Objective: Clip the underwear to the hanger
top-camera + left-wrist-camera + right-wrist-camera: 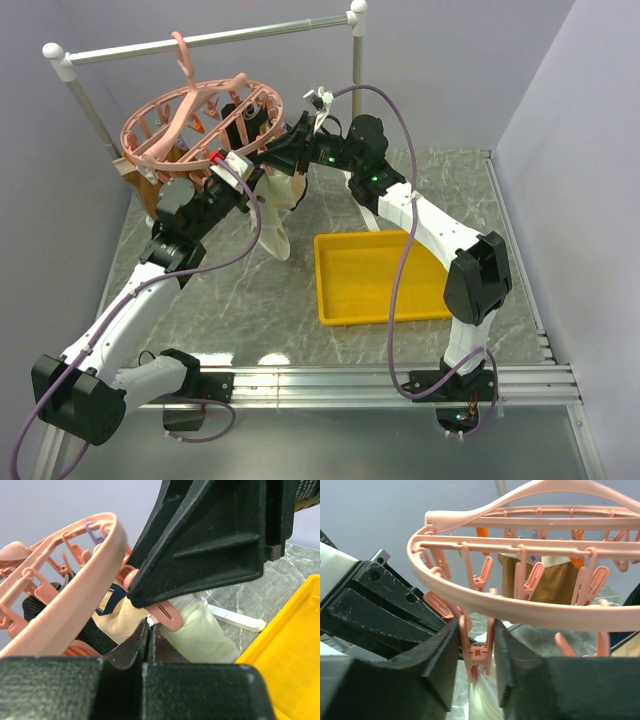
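The pink hanger [200, 120] hangs by its hook from the rail, its ring tilted. The pale underwear [278, 215] hangs below the ring's right side. My left gripper [260, 178] is just under the ring. In the left wrist view it [149, 630] is shut, pinching a white edge of the underwear [200, 630]. My right gripper [275, 150] reaches in from the right. In the right wrist view it [477, 645] is closed on both handles of a pink clip [479, 652]. The clip's lower end bites the underwear [485, 695], below the hanger ring [530, 607].
A yellow tray [380, 275] lies on the table to the right of the hanging underwear. The white-and-grey rail [210, 40] spans the back. A tan garment [545, 580] and a black garment [40, 610] hang from other clips. The rail's white foot [235, 619] lies beside the tray.
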You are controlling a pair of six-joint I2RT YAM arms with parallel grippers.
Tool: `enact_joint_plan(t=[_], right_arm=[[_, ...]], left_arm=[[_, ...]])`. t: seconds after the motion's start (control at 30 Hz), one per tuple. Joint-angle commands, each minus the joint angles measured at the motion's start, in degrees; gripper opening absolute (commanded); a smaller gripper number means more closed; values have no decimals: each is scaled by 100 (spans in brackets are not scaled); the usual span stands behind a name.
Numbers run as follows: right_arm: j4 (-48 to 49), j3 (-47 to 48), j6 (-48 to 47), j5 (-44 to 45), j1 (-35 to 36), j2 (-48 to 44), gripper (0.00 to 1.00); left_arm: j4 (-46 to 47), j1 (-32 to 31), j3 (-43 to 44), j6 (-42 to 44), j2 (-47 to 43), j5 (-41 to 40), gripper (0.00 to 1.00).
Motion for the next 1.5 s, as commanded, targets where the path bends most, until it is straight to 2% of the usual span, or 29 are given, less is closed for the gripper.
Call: enact_joint_plan(t=[0.0,0.1,0.27,0.47,0.63,0.83,1.13,1.33,1.47], right_arm=[[197,-8,-106,-86,-13,-308,42],[180,-8,-132,-78,-31,-326,51],[145,10,-141,-69,-22,-352,57],[-57,45,-246,27,-22,-440,75],[-286,10,-395,54,-40,-545,76],[-778,-34,-633,54,-48,-650,76],[-1095,-324,-835,54,-92,-870,75],[-1121,-333,-800,151,-119,-871,76],[-1165,-307,-809,256,-154,-844,75]], left_arm=[[204,-6,320,-129,-105,199,0],[195,-6,329,-112,-87,182,1],[178,-6,338,-112,-87,190,0],[55,-6,364,-77,-70,129,2],[-139,-6,355,-85,-87,85,14],[-297,-6,302,-103,-175,85,16],[-394,-6,311,-243,-140,94,38],[-736,-6,241,-462,-394,6,41],[-1122,-6,22,-691,-876,-90,48]])
